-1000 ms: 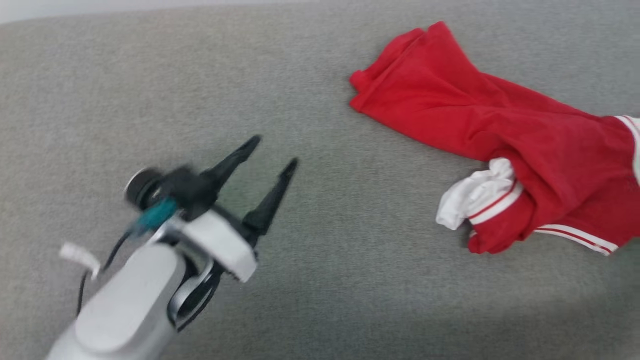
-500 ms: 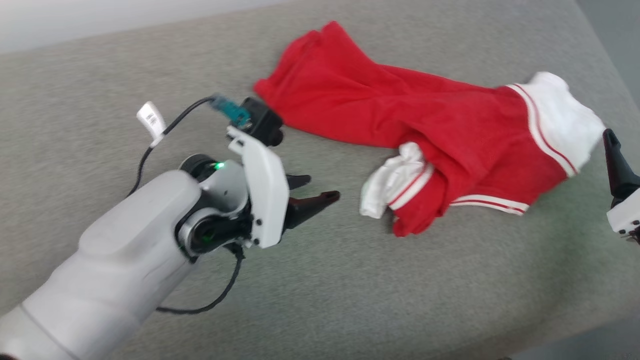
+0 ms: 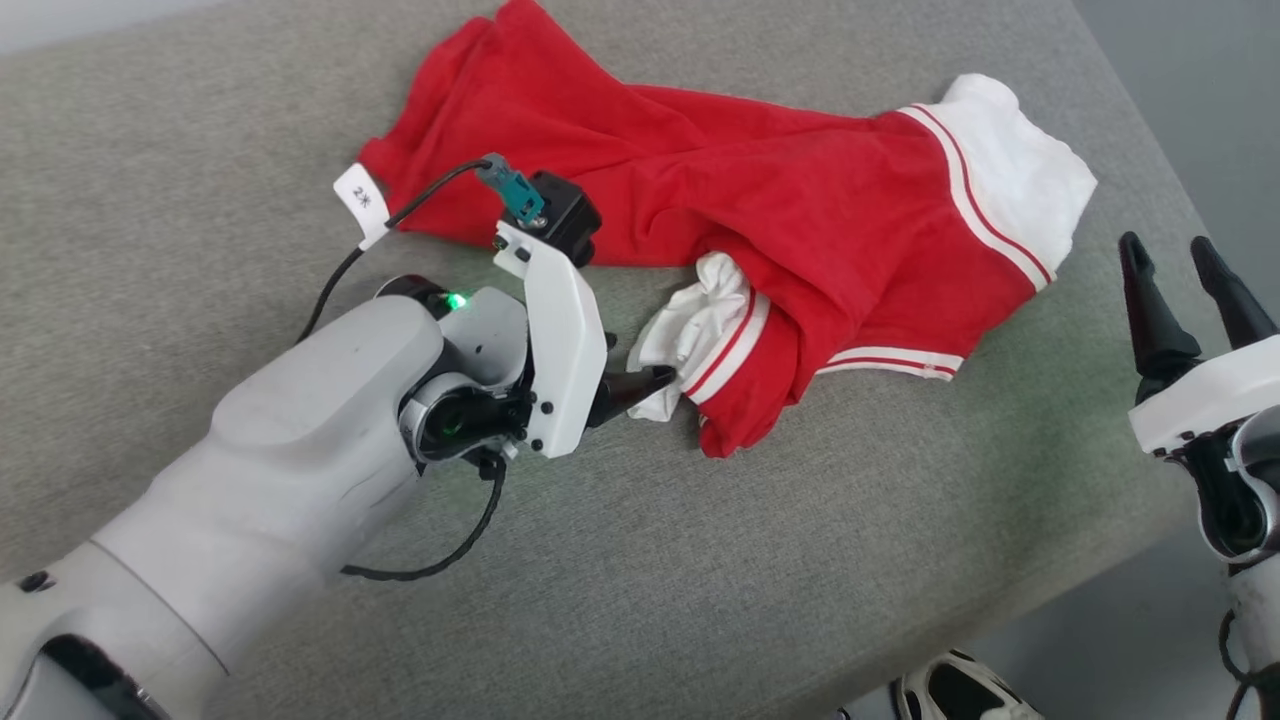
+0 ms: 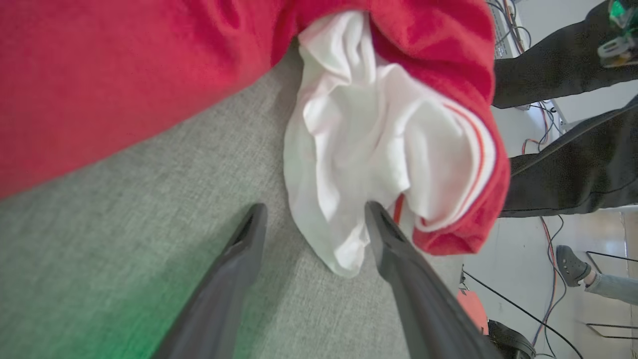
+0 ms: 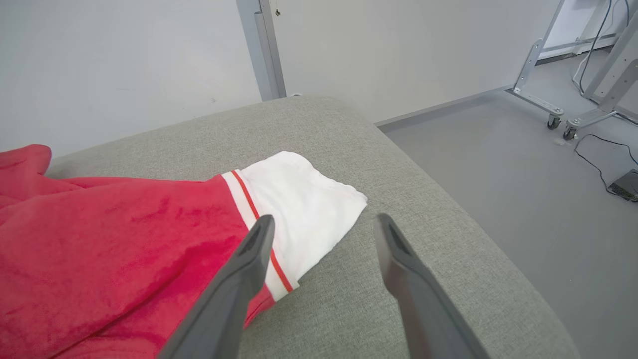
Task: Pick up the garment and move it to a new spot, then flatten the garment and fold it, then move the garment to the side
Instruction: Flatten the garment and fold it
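Two grippers and one garment make up your stock at this moment. Item one, the garment (image 3: 760,200): a red shirt with white sleeves and red-and-white striped trim, lying crumpled and stretched across the far right part of the grey cushion (image 3: 200,150). Its bunched white sleeve (image 3: 690,330) is tucked under a red fold on the near side, and its flat white sleeve (image 3: 1010,170) is spread out toward the cushion's right edge. Item two, your left gripper (image 3: 640,372): jaws spread wide and holding nothing, low over the cushion and pointing at the bunched sleeve. In the left wrist view a lobe of that sleeve (image 4: 349,149) sits between the parted fingers (image 4: 398,269), and one fingertip lies at the cloth's edge; you cannot tell from these views whether it presses in. Item three, your right gripper (image 3: 1165,245): also spread wide and empty, over the cushion by its right edge, near the flat sleeve but clear of it. In the right wrist view its fingers (image 5: 234,284) frame that sleeve's corner (image 5: 304,199). Sundries: a black cable (image 3: 440,570) with a white label (image 3: 360,205) on the left arm, a green light (image 3: 457,299) at its wrist, and a person's dark-trousered legs (image 4: 563,169) beyond the cushion.
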